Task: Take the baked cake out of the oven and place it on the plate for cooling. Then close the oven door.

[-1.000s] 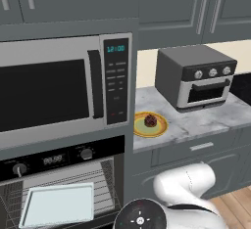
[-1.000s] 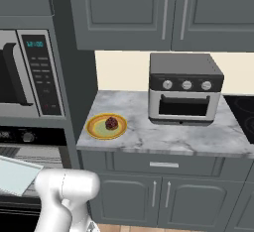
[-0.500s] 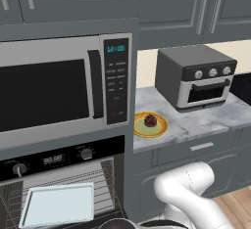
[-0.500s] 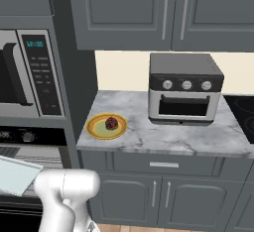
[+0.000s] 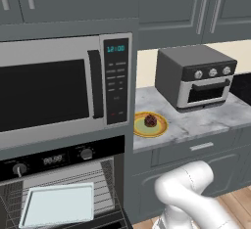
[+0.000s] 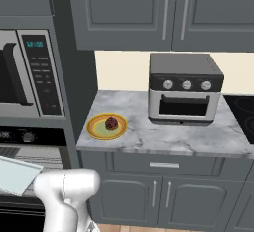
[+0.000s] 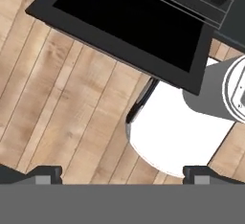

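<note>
Baked cake (image 5: 151,121) on plate (image 5: 140,130), oven door (image 7: 129,22) down, end effector (image 7: 122,176) wide open, holding nothing, above door.

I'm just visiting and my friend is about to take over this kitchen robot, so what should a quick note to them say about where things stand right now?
Hand: open, holding nothing, pointing down at the wooden floor and the lowered oven door.
Baked cake: already sitting on the plate, on the marble counter beside the microwave.
Oven: open, with a pale baking tray on its rack.
Done: the cake is out and on the plate.
Left: swing the oven door up and shut.
</note>
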Robot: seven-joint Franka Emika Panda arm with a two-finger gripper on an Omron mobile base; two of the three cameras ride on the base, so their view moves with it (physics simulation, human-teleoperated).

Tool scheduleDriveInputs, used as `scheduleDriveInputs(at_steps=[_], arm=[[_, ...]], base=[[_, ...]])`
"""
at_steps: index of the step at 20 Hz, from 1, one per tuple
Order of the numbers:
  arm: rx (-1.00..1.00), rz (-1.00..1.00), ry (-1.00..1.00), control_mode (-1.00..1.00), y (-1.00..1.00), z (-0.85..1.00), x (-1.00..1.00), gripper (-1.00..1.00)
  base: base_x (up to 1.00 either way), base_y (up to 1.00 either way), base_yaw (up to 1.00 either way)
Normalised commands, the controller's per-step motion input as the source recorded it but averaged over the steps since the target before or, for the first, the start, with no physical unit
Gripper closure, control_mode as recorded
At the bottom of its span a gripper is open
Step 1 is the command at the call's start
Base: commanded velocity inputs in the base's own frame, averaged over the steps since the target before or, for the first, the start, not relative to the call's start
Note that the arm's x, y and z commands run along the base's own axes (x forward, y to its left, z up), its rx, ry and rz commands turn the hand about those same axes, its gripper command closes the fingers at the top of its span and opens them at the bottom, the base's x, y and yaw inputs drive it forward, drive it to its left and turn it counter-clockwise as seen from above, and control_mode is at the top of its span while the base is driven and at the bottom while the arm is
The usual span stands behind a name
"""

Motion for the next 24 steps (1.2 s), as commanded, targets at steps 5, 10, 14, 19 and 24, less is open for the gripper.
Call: scheduleDriveInputs(at_steps=[5,10,14,19,24], arm=[[0.0,-0.17,-0.11,-1.0,0.22,-0.39,0.09,-1.0],[0.0,-0.22,-0.04,-1.0,0.24,-0.31,0.22,-1.0],[0.0,-0.17,0.06,-1.0,0.2,-0.18,0.25,-1.0],[-0.02,-0.12,0.01,-1.0,0.2,-0.4,0.16,-1.0],[-0.01,-0.06,0.0,-1.0,0.18,-0.48,0.15,-1.0]], base=[[0.0,0.0,0.0],[0.0,0.0,0.0],[0.0,0.0,0.0],[0.0,0.0,0.0],[0.0,0.0,0.0]])
